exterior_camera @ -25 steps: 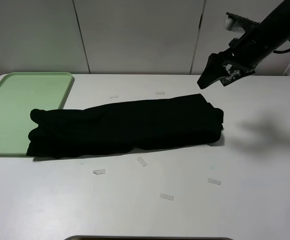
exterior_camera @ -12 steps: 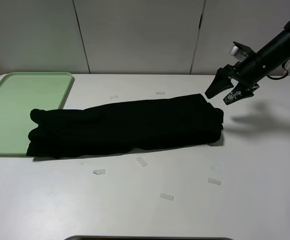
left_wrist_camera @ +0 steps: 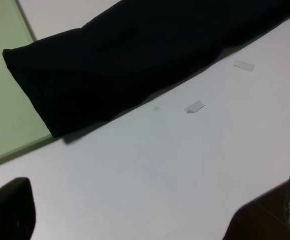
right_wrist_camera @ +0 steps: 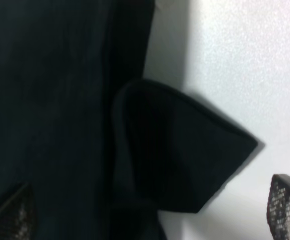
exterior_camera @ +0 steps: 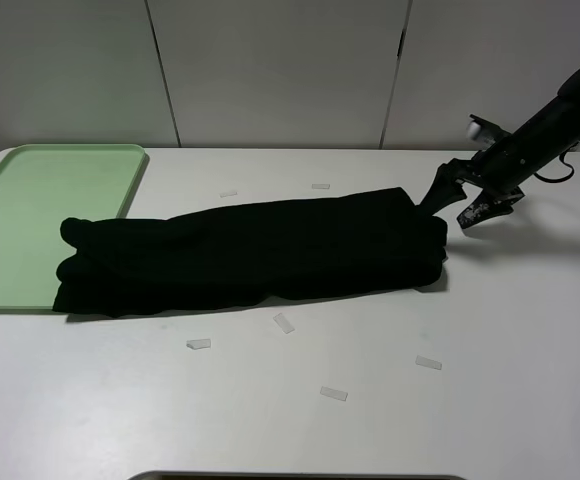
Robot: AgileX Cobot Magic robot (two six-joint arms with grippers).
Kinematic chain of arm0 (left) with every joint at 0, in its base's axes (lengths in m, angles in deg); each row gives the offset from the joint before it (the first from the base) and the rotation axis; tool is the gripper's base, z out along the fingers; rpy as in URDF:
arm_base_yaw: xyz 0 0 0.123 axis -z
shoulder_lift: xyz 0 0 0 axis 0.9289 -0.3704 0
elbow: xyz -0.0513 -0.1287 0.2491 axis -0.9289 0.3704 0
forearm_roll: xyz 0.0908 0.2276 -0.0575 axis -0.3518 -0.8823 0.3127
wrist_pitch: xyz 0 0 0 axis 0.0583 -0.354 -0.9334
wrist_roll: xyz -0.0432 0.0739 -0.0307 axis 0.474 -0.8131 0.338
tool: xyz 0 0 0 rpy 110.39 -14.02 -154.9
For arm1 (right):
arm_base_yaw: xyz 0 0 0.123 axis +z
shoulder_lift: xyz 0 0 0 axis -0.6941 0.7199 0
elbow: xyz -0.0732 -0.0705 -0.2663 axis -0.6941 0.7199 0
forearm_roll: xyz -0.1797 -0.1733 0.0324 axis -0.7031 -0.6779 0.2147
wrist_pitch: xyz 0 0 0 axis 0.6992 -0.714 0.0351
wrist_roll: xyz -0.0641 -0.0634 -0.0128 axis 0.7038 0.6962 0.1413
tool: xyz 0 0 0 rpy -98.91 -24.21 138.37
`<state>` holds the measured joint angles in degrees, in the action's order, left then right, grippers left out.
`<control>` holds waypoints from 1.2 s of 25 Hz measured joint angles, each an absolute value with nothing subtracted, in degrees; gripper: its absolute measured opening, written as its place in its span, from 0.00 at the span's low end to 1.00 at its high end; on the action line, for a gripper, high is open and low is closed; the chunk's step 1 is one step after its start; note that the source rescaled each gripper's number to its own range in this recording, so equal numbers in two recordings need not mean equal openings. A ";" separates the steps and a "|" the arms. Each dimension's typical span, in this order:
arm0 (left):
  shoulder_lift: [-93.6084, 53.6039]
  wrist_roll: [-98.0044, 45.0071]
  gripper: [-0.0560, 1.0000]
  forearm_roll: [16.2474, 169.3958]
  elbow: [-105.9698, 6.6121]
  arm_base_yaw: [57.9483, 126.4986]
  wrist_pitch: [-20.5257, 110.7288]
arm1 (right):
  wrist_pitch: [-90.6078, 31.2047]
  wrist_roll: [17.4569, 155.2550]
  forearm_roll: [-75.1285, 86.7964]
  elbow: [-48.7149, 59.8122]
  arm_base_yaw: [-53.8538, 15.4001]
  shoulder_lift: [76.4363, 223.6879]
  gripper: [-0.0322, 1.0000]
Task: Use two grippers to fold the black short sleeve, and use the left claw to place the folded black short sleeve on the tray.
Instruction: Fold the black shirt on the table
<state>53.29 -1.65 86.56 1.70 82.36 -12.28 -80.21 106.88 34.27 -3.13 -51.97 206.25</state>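
The black short sleeve point(exterior_camera: 250, 255) lies folded into a long narrow band across the middle of the white table point(exterior_camera: 530, 380), running from left to right. Its left end rests over the near right corner of the pale green tray point(exterior_camera: 30, 200), which sits at the table's back left corner. No print shows on the cloth. The right gripper point(exterior_camera: 460, 198) reaches in from the back right edge and is low at the shirt's right end with its jaws spread wide. One finger is over the cloth and the other over bare table just beside it. In the right wrist view a loose folded corner of the shirt point(right_wrist_camera: 185, 155) lies between the two fingertips, and nothing is clamped; whether they touch the fabric cannot be told. The left gripper point(left_wrist_camera: 150, 215) is outside the high view. Its own camera shows its tips far apart and empty, over bare table near the shirt's left end point(left_wrist_camera: 100, 65) and the tray's edge point(left_wrist_camera: 5, 125). Small paper scraps point(exterior_camera: 284, 322) are scattered along the front of the table, and two more lie behind the shirt.
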 joint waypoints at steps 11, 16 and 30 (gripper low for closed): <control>53.29 -1.65 1.00 86.56 1.70 82.36 -12.22 | -79.62 109.46 38.84 -3.63 -50.25 208.95 1.00; 53.29 -1.65 1.00 86.56 1.70 82.36 -12.22 | -80.94 109.84 42.14 -3.63 -48.25 209.51 1.00; 53.29 -1.65 1.00 86.56 1.70 82.36 -12.22 | -80.62 110.02 37.44 -3.63 -46.49 209.70 0.09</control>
<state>53.29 -1.65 86.56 1.70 82.36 -12.22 -80.62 110.02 37.44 -3.63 -46.49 209.70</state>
